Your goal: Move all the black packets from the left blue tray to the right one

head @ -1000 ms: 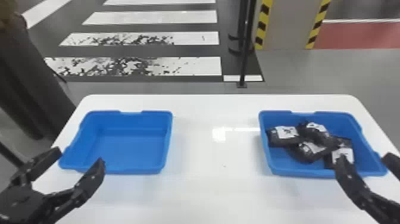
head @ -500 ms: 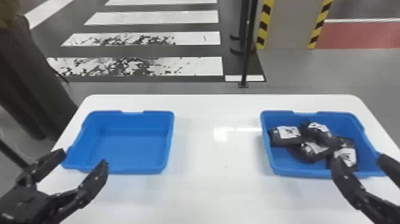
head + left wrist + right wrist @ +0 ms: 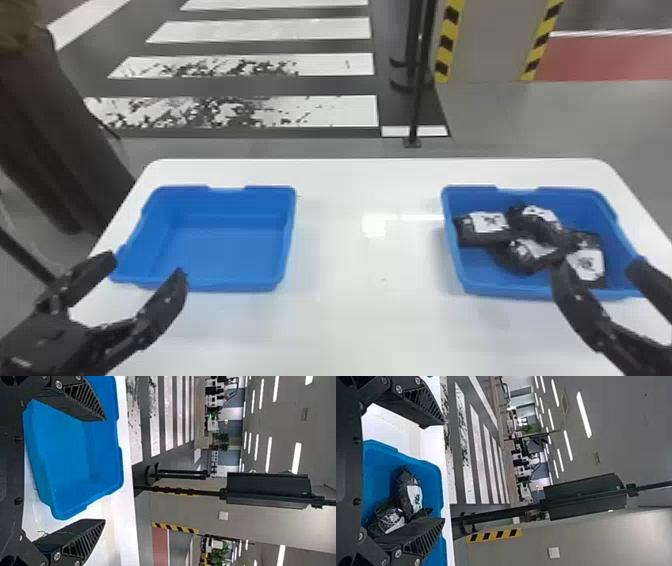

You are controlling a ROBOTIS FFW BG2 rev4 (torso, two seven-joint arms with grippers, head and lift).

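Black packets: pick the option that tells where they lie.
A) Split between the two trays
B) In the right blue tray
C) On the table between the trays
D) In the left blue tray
B: the black packets lie bunched inside the right blue tray, and the left blue tray is empty.

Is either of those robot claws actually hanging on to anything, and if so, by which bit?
Nothing is held: both the left gripper and the right gripper are open, with nothing between their fingers.
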